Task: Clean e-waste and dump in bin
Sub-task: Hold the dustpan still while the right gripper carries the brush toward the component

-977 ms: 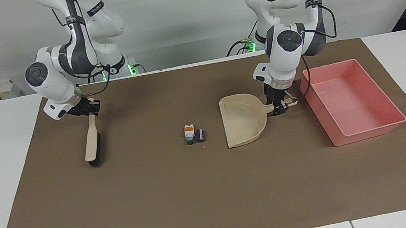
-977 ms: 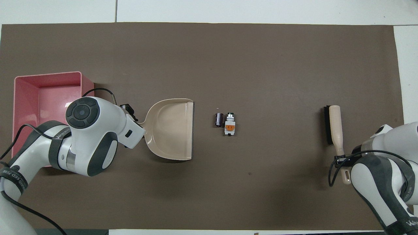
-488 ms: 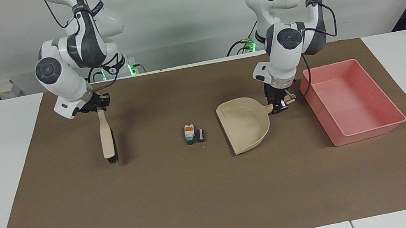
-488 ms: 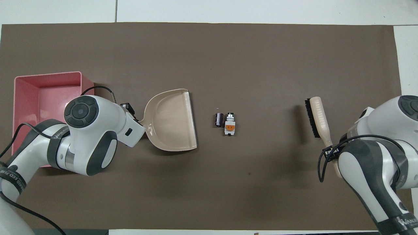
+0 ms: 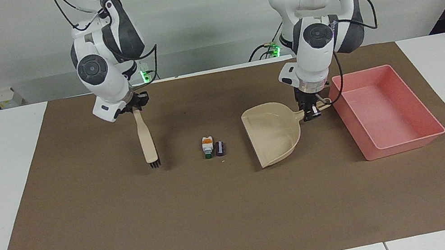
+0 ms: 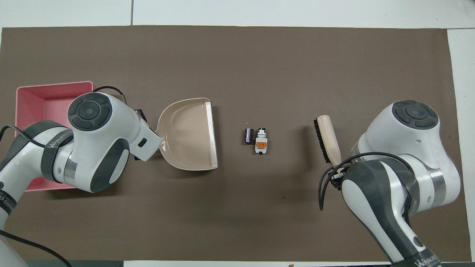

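Left end effector (image 5: 311, 113) grips dustpan (image 5: 274, 134); e-waste (image 5: 213, 146) beside dustpan mouth.

Printed lettering appears only on the dark bands of the two robot arms. In the overhead view, the left arm (image 6: 44, 155) carries white lettering on its dark collar, and the right arm (image 6: 419, 256) carries similar white lettering near the frame's lower edge; neither inscription can be read with confidence. No other text, numbers or signs are legible.
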You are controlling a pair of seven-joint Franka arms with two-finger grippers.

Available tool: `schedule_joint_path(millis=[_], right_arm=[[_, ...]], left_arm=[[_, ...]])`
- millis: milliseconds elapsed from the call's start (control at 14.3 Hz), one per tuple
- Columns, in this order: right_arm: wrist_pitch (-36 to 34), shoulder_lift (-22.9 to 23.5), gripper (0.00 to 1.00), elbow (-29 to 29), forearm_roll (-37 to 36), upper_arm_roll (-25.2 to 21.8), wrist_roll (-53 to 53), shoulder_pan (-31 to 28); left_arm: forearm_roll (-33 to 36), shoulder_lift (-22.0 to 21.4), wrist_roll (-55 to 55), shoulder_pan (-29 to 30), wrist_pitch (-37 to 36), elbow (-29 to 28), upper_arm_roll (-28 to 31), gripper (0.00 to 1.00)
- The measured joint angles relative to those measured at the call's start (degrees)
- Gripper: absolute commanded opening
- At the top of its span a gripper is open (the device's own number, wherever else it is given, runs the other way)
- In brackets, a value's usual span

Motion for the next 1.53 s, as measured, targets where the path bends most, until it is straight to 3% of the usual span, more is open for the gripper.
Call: schedule_joint_path(millis=[349, 628, 1535], right_arm=[[0.81, 0.42, 0.00, -0.21, 0.82, 0.07, 6.45, 5.79], [1.29, 1.12, 0.00, -0.65, 0.86, 0.05, 6.55, 6.88], [10.88, 7.02, 0.00, -1.56, 4.67, 0.01, 11.56, 11.68]], left_arm=[[2.92, 5.20, 0.00, -2.98, -2.07, 5.71, -0.08, 0.00], [6.26, 8.72, -0.28, -6.44, -2.24, 8.29, -0.08, 0.00], [6.41, 8.85, -0.30, -7.43, -7.82, 9.19, -0.08, 0.00]])
